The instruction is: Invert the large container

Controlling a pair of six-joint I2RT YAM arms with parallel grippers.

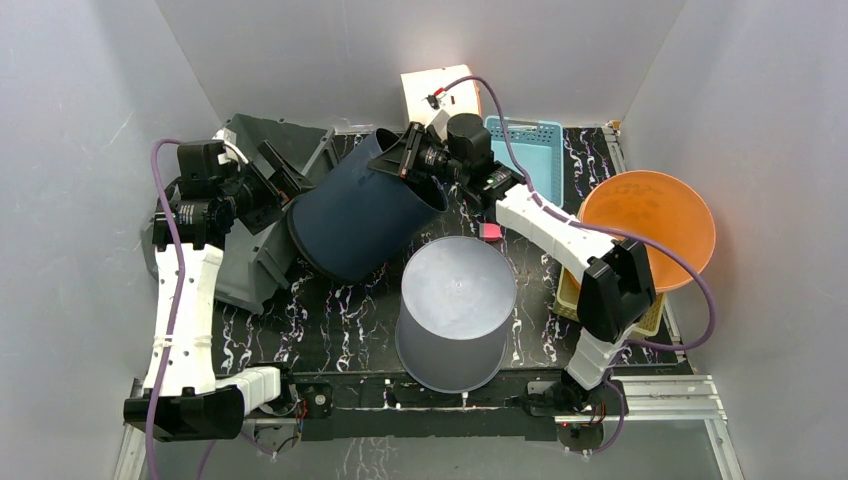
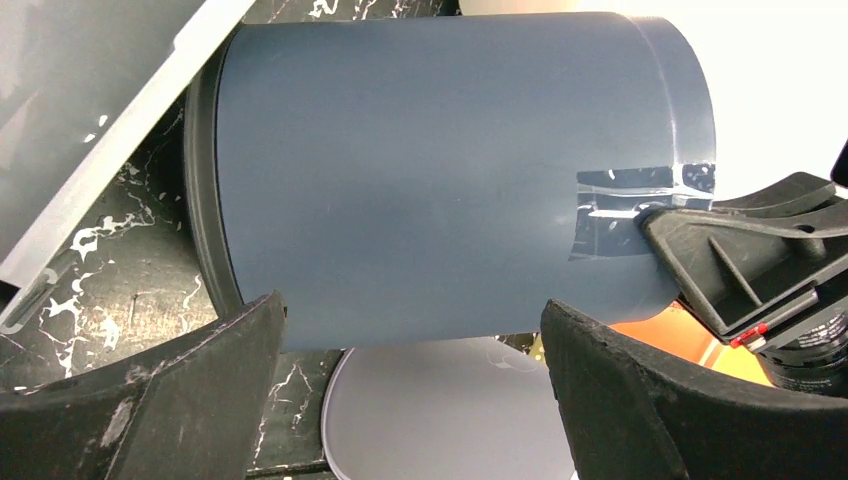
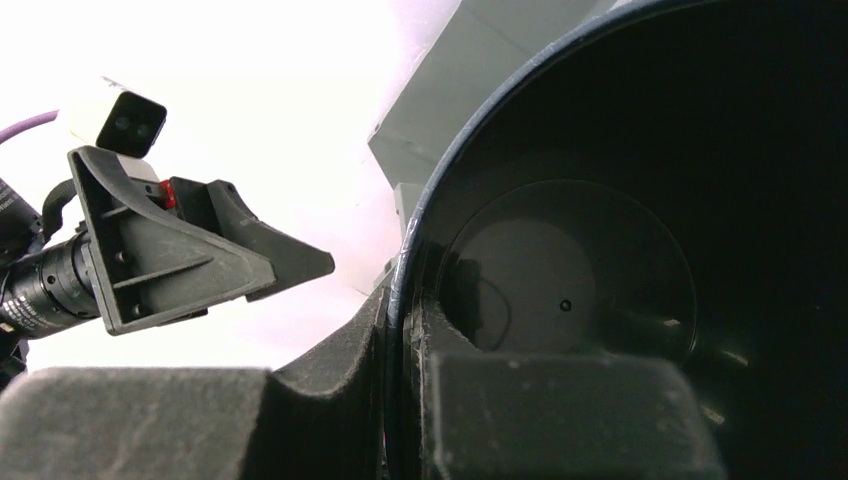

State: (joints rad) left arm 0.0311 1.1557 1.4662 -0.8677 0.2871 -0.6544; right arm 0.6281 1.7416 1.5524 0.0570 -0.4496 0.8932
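1. Toward the back left of the tabletop (image 1: 330,330), the dark container (image 1: 355,215) is tipped on its side. Its base faces the left arm and its open mouth faces the right arm.
2. It sits between a gray bin (image 1: 255,260) on the left and a gray tub (image 1: 455,310) standing mouth-down just in front. I can't tell whether its lower edge touches the tabletop.
3. The right gripper (image 3: 400,340) is pinched on the rim (image 3: 420,230), one finger inside the mouth and one outside on the wall.
4. The left gripper (image 2: 415,330) is spread wide, with its fingers on either side of the wall's underside. It holds nothing, and I can't tell whether it touches.
5. The container looks like stiff, smooth plastic: light for its bulk, empty, and unlikely to break.
6. Slipping seems the likelier trouble, since the wall is slick and round and a rim pinch alone could let it swing or twist.
7. The rim is the only thin edge a gripper can close on, and the patch of tape (image 2: 625,215) beside it may add some bite.
8. The body is too broad to clamp, so I'd judge the open gripper best used as a cradle or pusher near the base while the rim goes over.
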